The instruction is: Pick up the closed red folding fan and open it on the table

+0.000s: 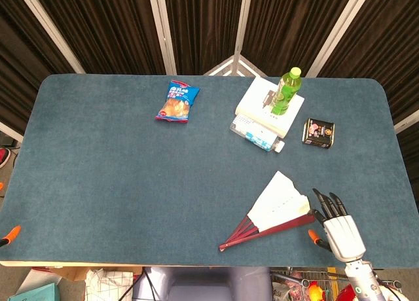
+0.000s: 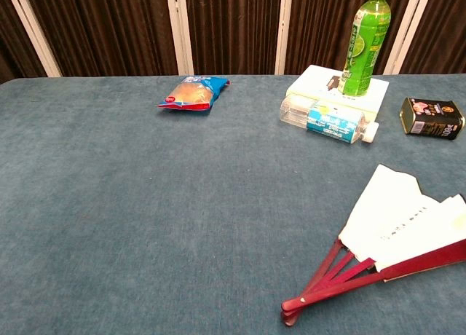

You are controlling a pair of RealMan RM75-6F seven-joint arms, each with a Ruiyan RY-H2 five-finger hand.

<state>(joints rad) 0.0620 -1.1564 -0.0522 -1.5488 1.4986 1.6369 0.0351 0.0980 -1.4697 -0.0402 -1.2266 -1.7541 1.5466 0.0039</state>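
Both hands show in the head view — the left only by its fingertips at the left edge, the right hand [image 1: 342,230] low at the right of the frame, with its dark fingers [image 1: 325,203] held straight and a little apart, holding nothing. Its fingertips are just beside the right end of the red folding fan [image 1: 275,212], and I cannot tell if they touch it. The fan lies partly spread on the blue table [image 1: 98,170], white paper up, red sticks meeting at the lower left. In the chest view the fan's right edge is cut off by the frame, and the hand does not show there. At the upper right, a green bottle [image 1: 285,91] stands on a white box [image 1: 260,108] — I cannot see what the box holds. A clear bottle [image 1: 256,133] lies just in front of the box, a small dark tin [image 1: 318,132] sits to their right, and a blue snack bag [image 1: 177,101] lies well apart at the upper left.
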